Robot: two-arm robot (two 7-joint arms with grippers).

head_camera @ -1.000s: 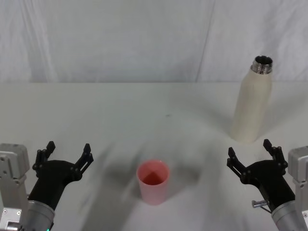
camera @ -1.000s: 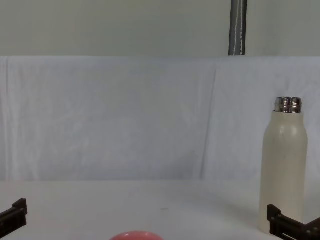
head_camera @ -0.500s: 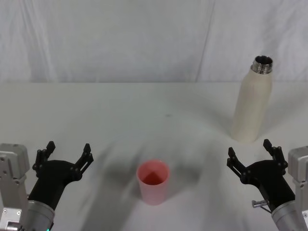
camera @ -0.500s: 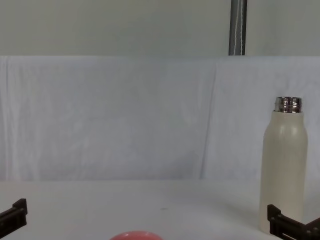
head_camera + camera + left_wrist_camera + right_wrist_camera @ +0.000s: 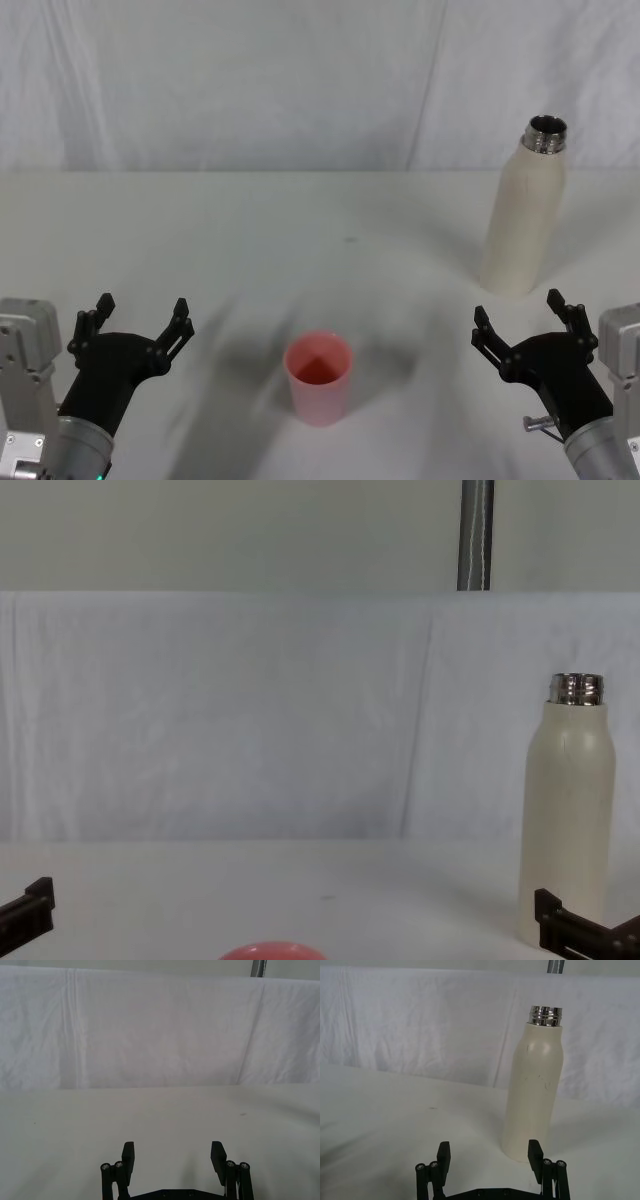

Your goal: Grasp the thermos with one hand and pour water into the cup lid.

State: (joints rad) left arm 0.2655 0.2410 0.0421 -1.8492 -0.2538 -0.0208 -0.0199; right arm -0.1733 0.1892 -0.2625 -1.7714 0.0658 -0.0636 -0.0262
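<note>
The thermos (image 5: pixel 525 215) stands upright at the table's far right, cream-white with an open steel neck; it also shows in the chest view (image 5: pixel 567 820) and the right wrist view (image 5: pixel 535 1090). The pink cup lid (image 5: pixel 318 377) sits open side up near the front centre, with its rim (image 5: pixel 272 950) just showing in the chest view. My right gripper (image 5: pixel 520 325) is open and empty, a short way in front of the thermos (image 5: pixel 490 1155). My left gripper (image 5: pixel 135 320) rests open and empty at the front left (image 5: pixel 173 1155), well to the left of the cup lid.
A white cloth hangs as a backdrop (image 5: pixel 250 80) behind the table. A grey pole (image 5: pixel 476 535) rises behind the backdrop. Bare tabletop lies between the cup lid and the thermos.
</note>
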